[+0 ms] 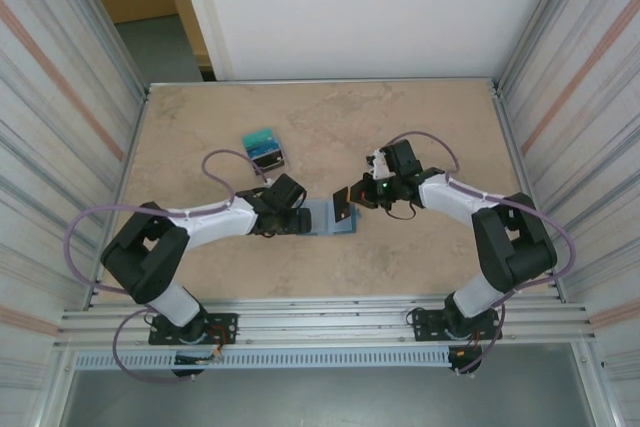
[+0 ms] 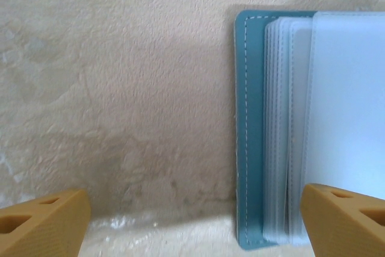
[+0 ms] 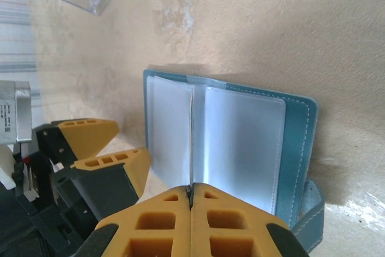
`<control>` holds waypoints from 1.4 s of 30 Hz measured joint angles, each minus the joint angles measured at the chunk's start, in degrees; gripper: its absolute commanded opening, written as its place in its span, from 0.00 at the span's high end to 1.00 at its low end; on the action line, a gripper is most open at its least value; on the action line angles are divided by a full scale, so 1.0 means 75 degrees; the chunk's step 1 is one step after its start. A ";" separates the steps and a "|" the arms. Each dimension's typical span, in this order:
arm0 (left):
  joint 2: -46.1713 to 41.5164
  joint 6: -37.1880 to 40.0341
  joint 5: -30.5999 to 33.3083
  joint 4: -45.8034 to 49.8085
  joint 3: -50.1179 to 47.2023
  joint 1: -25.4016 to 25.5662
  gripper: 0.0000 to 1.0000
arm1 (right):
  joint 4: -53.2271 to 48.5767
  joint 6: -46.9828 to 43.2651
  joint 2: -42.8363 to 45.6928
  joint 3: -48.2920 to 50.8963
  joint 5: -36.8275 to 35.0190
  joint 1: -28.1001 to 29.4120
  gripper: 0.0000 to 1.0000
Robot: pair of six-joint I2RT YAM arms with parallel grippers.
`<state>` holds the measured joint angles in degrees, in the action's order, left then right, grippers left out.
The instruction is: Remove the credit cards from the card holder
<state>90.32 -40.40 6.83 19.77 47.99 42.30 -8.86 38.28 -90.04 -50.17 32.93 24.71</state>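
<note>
1. Top external view: card holder [image 1: 330, 223] lying open near the middle of the table [image 1: 430, 127], slightly toward the near edge. Pile of credit cards [image 1: 263, 148] well apart from it, toward the far edge, left of centre.
2. Right gripper [image 3: 191, 200] pinched fully together on a thin sheet seen edge-on above the open holder. From above, a dark card [image 1: 343, 208] at those fingertips, tilted, lower edge close to the clear sleeves [image 3: 240, 148]. Whether quite free of its sleeve: cannot tell.
3. Left gripper [image 2: 192, 224] spread wide, holding nothing, low over the holder's left end, one finger above the sleeves.
4. Step in hand, by judgement: drawing out one card, with several already out.
5. Next, likely: lift clear, carry to the pile, release. Brace the holder with the left fingers against dragging.
</note>
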 measured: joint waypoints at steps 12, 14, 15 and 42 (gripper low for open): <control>-0.2203 -0.0221 -0.0589 -0.0318 -0.0245 -0.0577 0.12 | 0.1049 0.0423 0.0822 0.0105 -0.0044 0.0003 1.00; -0.2550 -0.0233 -0.0740 -0.0478 -0.0283 -0.0694 0.12 | 0.1411 0.0612 0.0901 0.0221 -0.0038 0.0003 1.00; -0.2704 -0.0239 -0.0813 -0.0571 -0.0289 -0.0749 0.12 | 0.1609 0.0694 0.0927 0.0280 -0.0023 0.0003 1.00; -0.3188 -0.0804 -0.3413 -0.4132 -0.0734 -0.1647 0.40 | 0.5796 0.3197 0.0749 0.0076 0.1259 0.0667 1.00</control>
<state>66.41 -46.44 -18.76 -11.22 42.48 29.95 34.61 62.26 -84.42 -49.60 42.37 29.71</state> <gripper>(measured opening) 0.626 0.061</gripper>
